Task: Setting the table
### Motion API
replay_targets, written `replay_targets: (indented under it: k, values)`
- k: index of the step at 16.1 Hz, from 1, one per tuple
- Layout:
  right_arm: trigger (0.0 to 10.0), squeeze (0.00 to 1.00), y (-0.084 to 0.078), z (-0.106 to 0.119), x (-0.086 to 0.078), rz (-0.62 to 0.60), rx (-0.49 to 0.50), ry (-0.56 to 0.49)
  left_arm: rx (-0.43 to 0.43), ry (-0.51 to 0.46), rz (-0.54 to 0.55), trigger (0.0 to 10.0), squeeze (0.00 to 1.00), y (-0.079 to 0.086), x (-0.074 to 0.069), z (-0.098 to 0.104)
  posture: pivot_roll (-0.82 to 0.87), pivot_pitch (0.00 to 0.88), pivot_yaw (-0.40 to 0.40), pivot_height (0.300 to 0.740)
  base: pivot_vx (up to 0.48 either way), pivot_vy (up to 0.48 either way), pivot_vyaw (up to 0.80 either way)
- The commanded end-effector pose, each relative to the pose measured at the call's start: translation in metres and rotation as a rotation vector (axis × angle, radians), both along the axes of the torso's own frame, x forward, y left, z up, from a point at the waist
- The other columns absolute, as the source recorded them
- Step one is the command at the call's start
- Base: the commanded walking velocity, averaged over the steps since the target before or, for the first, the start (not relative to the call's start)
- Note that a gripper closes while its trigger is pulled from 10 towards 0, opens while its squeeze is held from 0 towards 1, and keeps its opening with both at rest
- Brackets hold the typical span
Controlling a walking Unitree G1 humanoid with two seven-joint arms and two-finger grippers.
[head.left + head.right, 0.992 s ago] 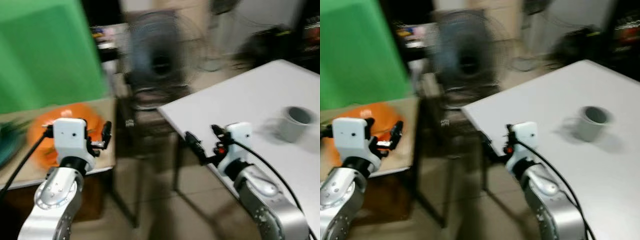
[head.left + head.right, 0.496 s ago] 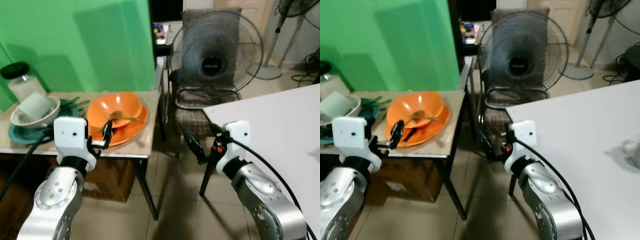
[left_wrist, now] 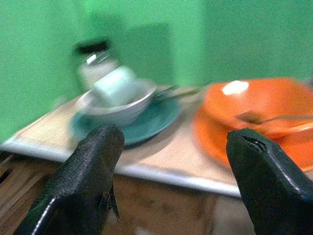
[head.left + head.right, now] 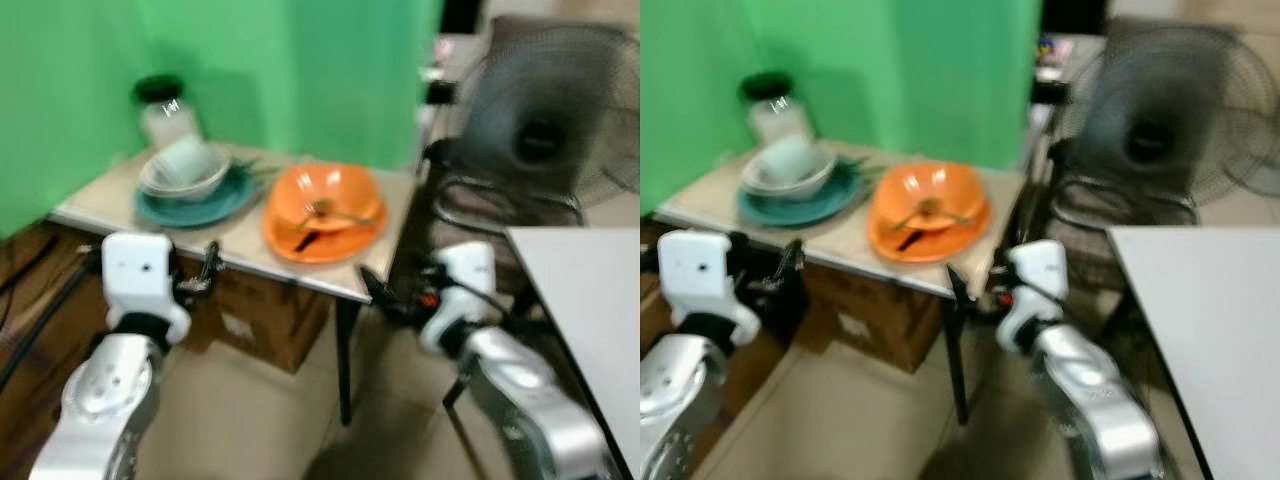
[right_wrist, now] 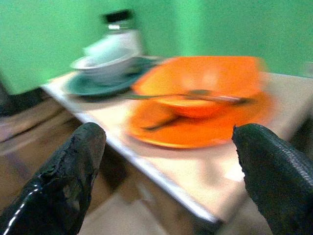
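Both grippers hang empty in front of the robot. From the left wrist view the left gripper (image 3: 171,161) has its two black fingers spread wide, nothing between them, and they frame the side table (image 4: 250,245) ahead. The right gripper (image 5: 166,171) is just as widely spread and just as empty, pointing at the same table from nearer its corner. In the head views both sit below and short of the table edge, touching nothing.

Beyond them, on the small table against the green wall (image 4: 300,70), all the dishes sit in two stacks. An orange bowl (image 4: 327,192) rests on an orange plate (image 4: 320,240), with a spoon (image 5: 195,94) lying across the bowl. Beside it a teal plate (image 4: 190,208) carries a white bowl (image 4: 183,178) with a pale cup (image 3: 115,85) tipped on its side inside it, and what looks like cutlery sticking out behind, too blurred to name. A jar with a black lid (image 4: 163,105) stands at the back.

Off to the robot's right a corner of the white table (image 4: 590,290) shows, with a chair and a fan (image 4: 545,130) between the two tables.

To my eye the job is barely begun: no dish is in hand, and nothing shows on the visible part of the white table. Picking up, carrying and laying out look to be all ahead.
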State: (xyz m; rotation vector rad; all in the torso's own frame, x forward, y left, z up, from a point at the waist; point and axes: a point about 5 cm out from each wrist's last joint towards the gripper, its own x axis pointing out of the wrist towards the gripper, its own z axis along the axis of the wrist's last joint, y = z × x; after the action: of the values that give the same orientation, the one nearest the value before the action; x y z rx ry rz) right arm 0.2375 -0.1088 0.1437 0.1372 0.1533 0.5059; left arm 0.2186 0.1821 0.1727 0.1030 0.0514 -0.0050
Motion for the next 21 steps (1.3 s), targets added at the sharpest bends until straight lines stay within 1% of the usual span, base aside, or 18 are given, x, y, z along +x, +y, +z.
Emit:
replay_targets:
  k: [1, 2, 3, 4, 6, 7, 10, 13, 15, 16, 21]
  values:
    - [10.0, 0.00, -0.004, 0.002, 0.001, -0.003, -0.009, -0.009, 0.002, -0.009, -0.024, 10.0, 0.00, -0.004, 0.000, 0.003, -0.02, 0.000, 0.071, 0.740, 0.000, 0.000, 0.80]
    - [10.0, 0.00, -0.004, 0.003, 0.002, -0.003, -0.014, -0.012, 0.003, -0.009, -0.032, 10.0, 0.00, -0.005, 0.000, 0.002, -0.02, 0.000, 0.071, 0.740, 0.000, 0.000, 0.80]
    - [10.0, 0.00, -0.003, 0.004, 0.005, -0.011, -0.024, -0.018, -0.006, 0.001, -0.066, 10.0, 0.00, -0.008, 0.000, 0.001, -0.02, 0.000, 0.070, 0.740, 0.000, 0.000, 0.00]
    - [10.0, 0.00, -0.003, 0.003, 0.006, -0.015, -0.024, -0.014, -0.010, 0.009, -0.077, 10.0, 0.00, -0.009, 0.000, 0.000, -0.02, 0.000, 0.070, 0.740, 0.000, 0.000, 0.00]
    - [10.0, 0.00, -0.004, 0.007, 0.014, -0.053, -0.037, -0.039, -0.009, 0.024, -0.102, 10.0, 0.00, -0.011, 0.000, -0.002, -0.02, 0.000, 0.067, 0.740, 0.000, 0.000, 0.00]
    - [10.0, 0.00, -0.004, 0.009, 0.018, -0.082, -0.060, -0.064, -0.014, 0.023, -0.113, 10.0, 0.00, -0.011, -0.001, -0.002, -0.02, 0.000, 0.065, 0.740, 0.000, 0.000, 0.00]
    - [10.0, 0.00, 0.003, 0.010, 0.021, -0.089, -0.080, -0.088, -0.016, 0.019, -0.121, 10.0, 0.00, -0.010, -0.003, -0.001, -0.01, 0.000, 0.057, 0.740, 0.267, 0.000, 0.00]
    - [10.0, 0.00, 0.004, 0.009, 0.022, -0.107, -0.071, -0.094, -0.020, 0.020, -0.122, 10.0, 0.00, -0.010, -0.003, -0.001, -0.01, 0.000, 0.054, 0.740, 0.285, 0.000, 0.00]
    - [10.0, 0.00, 0.004, 0.007, 0.024, -0.113, -0.062, -0.087, -0.022, 0.019, -0.126, 10.0, 0.00, -0.010, -0.003, -0.001, -0.01, 0.000, 0.053, 0.740, 0.308, 0.000, 0.00]
    - [10.0, 0.00, 0.002, 0.007, 0.026, -0.117, -0.056, -0.081, -0.021, 0.015, -0.129, 10.0, 0.00, -0.010, -0.003, -0.001, -0.01, 0.000, 0.052, 0.740, 0.337, 0.000, -0.51]
    - [10.0, 0.00, -0.001, 0.009, 0.029, -0.115, -0.060, -0.106, -0.017, 0.007, -0.126, 10.0, 0.00, -0.010, -0.001, 0.000, 0.00, 0.000, 0.044, 0.740, 0.332, 0.000, 0.00]
